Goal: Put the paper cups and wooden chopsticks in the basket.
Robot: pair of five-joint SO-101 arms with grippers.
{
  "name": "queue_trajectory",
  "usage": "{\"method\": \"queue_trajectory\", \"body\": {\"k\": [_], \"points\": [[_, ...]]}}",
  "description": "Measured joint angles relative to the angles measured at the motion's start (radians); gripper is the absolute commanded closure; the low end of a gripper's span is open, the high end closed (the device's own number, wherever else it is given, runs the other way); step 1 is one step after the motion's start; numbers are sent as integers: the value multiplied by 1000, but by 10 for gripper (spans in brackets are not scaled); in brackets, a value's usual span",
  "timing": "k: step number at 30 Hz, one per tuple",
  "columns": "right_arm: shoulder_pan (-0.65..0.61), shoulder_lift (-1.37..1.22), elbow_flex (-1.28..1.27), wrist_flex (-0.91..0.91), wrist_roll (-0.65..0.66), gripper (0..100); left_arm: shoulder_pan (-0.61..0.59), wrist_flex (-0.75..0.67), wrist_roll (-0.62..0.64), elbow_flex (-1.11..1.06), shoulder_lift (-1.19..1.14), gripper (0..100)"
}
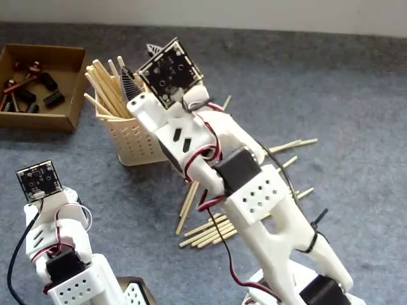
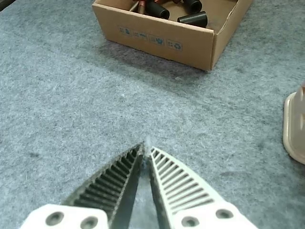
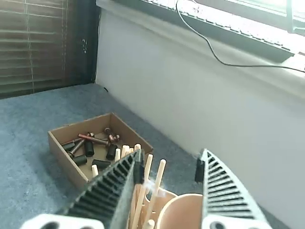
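Observation:
A cream slotted basket (image 1: 137,145) stands upright with several wooden chopsticks (image 1: 105,89) sticking out of it. My right gripper (image 1: 141,63) hangs just over the basket's mouth, open, with nothing held. In the right wrist view its gripper (image 3: 169,164) frames the chopstick ends (image 3: 148,181) and the rim of a paper cup (image 3: 183,212) inside the basket. More loose chopsticks (image 1: 210,230) lie on the carpet by the right arm's base, and a few others (image 1: 292,146) lie behind it. My left gripper (image 2: 145,149) is shut and empty, low over bare carpet.
A shallow cardboard box (image 1: 41,89) holding dark and copper-coloured parts sits at the far left, beside the basket; it also shows as the box (image 2: 167,33) ahead of the left gripper. Grey carpet covers the table. A white wall (image 3: 190,95) rises behind.

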State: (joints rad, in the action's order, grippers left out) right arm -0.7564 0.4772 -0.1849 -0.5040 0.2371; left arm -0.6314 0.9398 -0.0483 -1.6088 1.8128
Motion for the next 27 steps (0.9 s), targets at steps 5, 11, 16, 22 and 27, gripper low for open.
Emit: {"method": "queue_trajectory", "body": {"k": [5, 11, 16, 22, 27], "points": [[0, 51, 2, -167, 0, 818, 0, 0, 0, 0, 0, 986], [37, 163, 2, -353, -64, 818, 0, 0, 0, 0, 0, 986], [138, 236, 2, -482, -127, 818, 0, 0, 0, 0, 0, 986], [307, 262, 2, -628, -221, 818, 0, 0, 0, 0, 0, 986], [446, 239, 2, -770, -325, 818, 0, 0, 0, 0, 0, 986]]}}
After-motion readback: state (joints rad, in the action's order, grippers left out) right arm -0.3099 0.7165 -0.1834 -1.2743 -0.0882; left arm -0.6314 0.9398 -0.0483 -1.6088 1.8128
